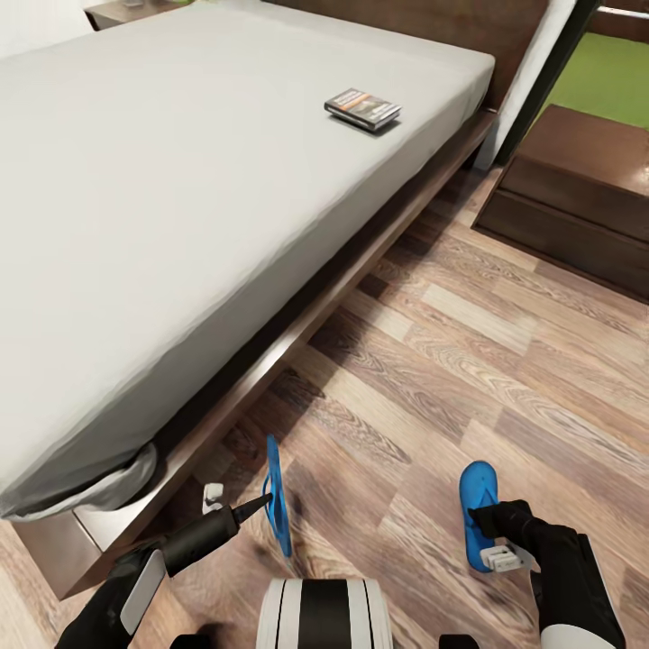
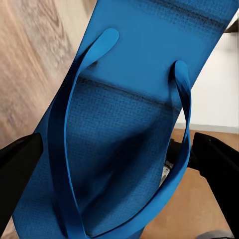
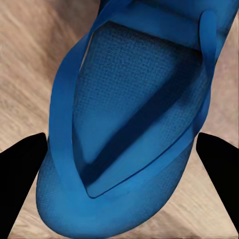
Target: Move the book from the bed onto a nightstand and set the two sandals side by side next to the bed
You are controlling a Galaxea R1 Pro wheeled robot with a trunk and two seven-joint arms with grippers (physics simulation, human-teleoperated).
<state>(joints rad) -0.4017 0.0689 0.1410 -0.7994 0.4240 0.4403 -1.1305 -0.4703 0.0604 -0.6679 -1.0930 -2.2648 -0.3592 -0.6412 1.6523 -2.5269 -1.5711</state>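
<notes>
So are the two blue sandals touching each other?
Apart. The head view shows bare wood floor between the left sandal, tipped on edge, and the right sandal, lying flat.

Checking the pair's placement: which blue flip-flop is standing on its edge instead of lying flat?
The bright blue flip-flop nearer the bed, at the left gripper. The other flip-flop, by the right gripper, lies flat.

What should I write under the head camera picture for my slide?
Each gripper holds a blue sandal beside the bed; book on mattress.
</notes>
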